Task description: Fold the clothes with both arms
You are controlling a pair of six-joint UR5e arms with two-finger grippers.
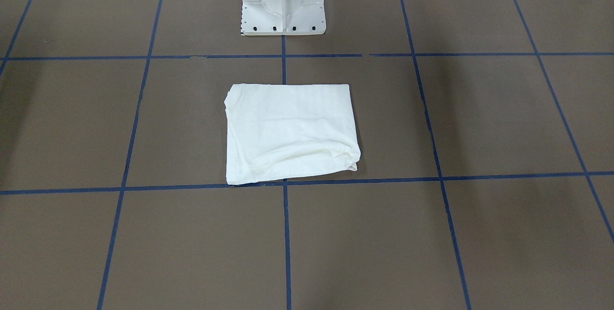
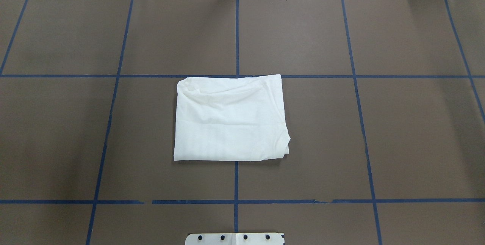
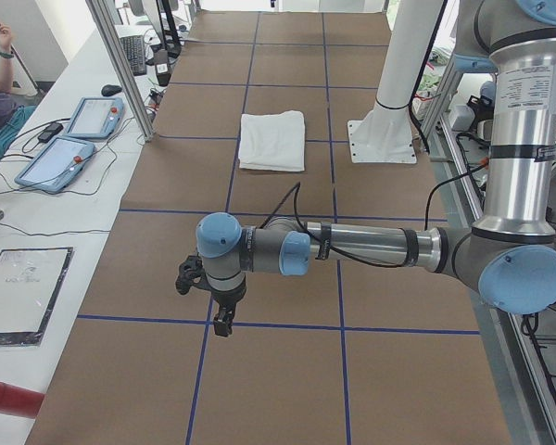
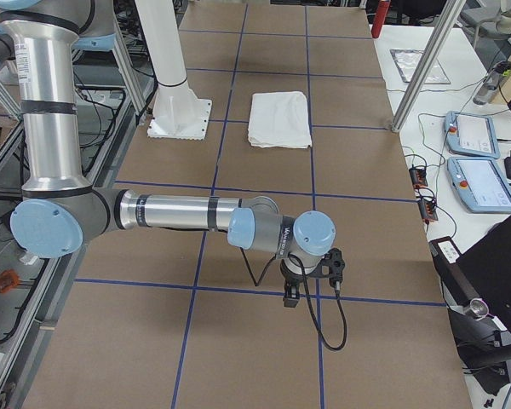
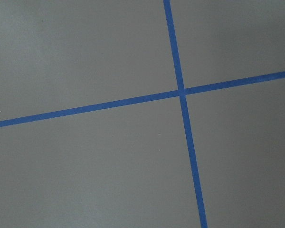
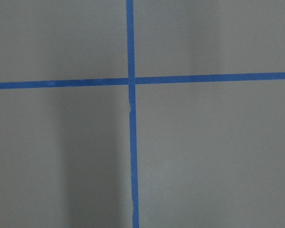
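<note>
The white T-shirt (image 2: 229, 118) was seen folded into a compact rectangle and laid flat at the middle of the brown surface (image 2: 75, 123). Its far edge was set along a blue tape line (image 2: 322, 76). In the overhead view, creases were gathered at its 11 o'clock corner, and a small bulge of cloth was pushed out at its 4 o'clock corner. The white pedestal (image 2: 235, 238) was placed at 6 o'clock of the shirt, apart from it.

In the exterior left view, the left arm (image 3: 371, 246) was stretched out low over the surface, well apart from the shirt, which was seen towards 12 o'clock of it. The left fingers (image 3: 223, 324) were pointed down near a tape crossing; whether they were released or clenched could not be told.

In the exterior right view, the right arm (image 4: 179, 211) was stretched out in the same way, with the right fingers (image 4: 290, 298) turned down. Their state could not be told either. Nothing was seen held by either arm.

In both wrist views, only bare surface and crossed tape lines were shown. Two teach pendants (image 4: 484, 183) were laid on the white side bench (image 4: 426, 85).
</note>
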